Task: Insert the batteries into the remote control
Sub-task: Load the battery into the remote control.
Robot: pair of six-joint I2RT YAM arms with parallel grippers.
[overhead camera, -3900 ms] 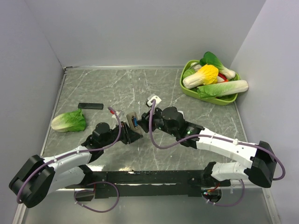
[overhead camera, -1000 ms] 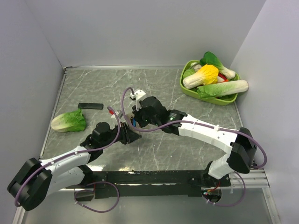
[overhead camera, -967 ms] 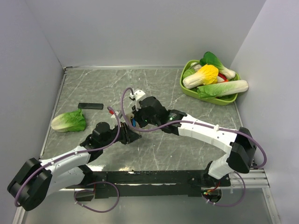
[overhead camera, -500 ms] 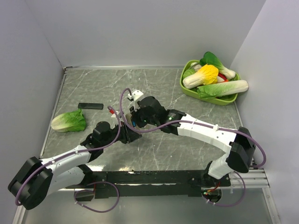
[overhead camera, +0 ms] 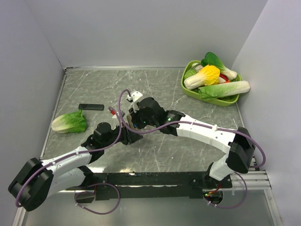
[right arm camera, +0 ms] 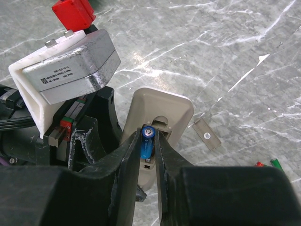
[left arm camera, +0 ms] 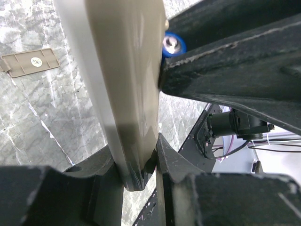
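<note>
From above, the remote control [right arm camera: 162, 106] is almost wholly hidden where the 2 arms meet near the middle of the table [overhead camera: 94, 89]. The wrist views show it better. It stands on end, beige back outward, with its lower end clamped in the left gripper [left arm camera: 136, 157]. Its top is cut off in the left wrist view.

A blue battery [right arm camera: 147, 146] sits upright in the open recess in its back. The right gripper [right arm camera: 147, 137] has 1 finger [right arm camera: 134, 146] close on each side of the battery. The fingers are closing on it.

The beige battery cover [right arm camera: 207, 134] lies flat on the table just beside the remote. At the lower right edge, a red battery [right arm camera: 259, 164] and a green battery [right arm camera: 275, 163] peek out, mostly hidden behind the gripper body.

The table is dark grey marble with white veins, enclosed by plain pale grey walls [overhead camera: 141, 33]. A green basket [overhead camera: 186, 87] of vegetables sits in the far right corner. A head of lettuce and a flat black bar [overhead camera: 91, 107] lie at the left.
</note>
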